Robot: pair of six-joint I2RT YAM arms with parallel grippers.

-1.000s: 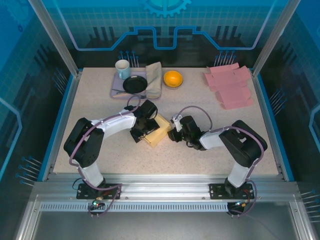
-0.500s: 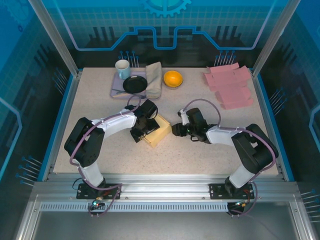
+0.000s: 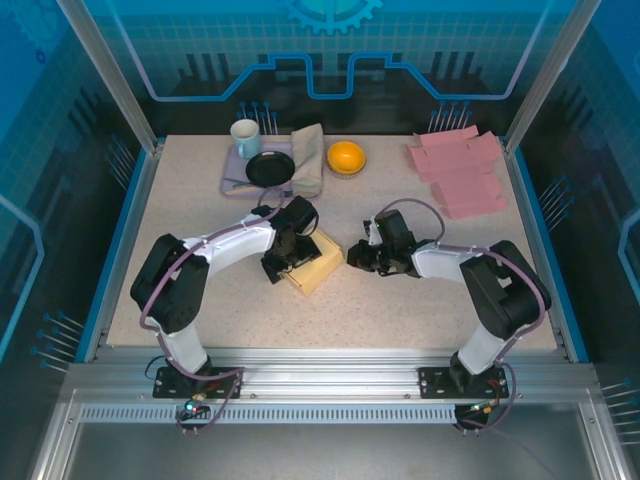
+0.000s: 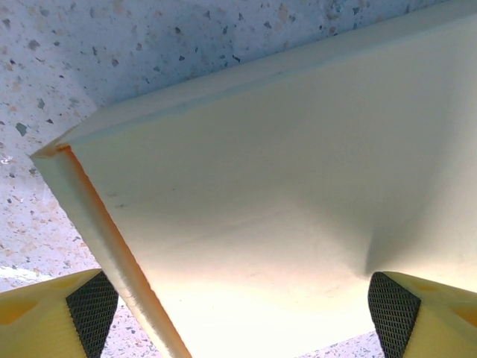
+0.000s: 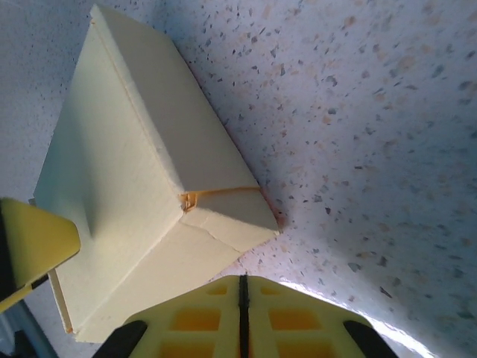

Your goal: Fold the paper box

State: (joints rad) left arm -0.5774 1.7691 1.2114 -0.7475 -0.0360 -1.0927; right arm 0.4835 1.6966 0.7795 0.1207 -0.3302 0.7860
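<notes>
The pale yellow paper box (image 3: 318,262) lies folded up at the middle of the table. My left gripper (image 3: 284,262) sits over its left end. In the left wrist view the box (image 4: 283,186) spans the gap between the wide-apart black pads (image 4: 93,312), and a strip of table shows beside its orange-edged side, so the left gripper (image 4: 242,317) is open. My right gripper (image 3: 353,258) points at the box's right end, shut and holding nothing. Its closed tip (image 5: 242,287) hovers just off the box's corner flap (image 5: 223,224).
A stack of flat pink box blanks (image 3: 460,175) lies at the back right. At the back middle is an orange bowl, and at the back left are a folded cloth (image 3: 308,160), a black plate (image 3: 270,168) and a mug (image 3: 245,137) on a lavender tray (image 3: 232,182).
My right gripper has closed from partly open, and its arm has swung, the forearm now reaching in from the right. The left arm and the box have stayed put.
</notes>
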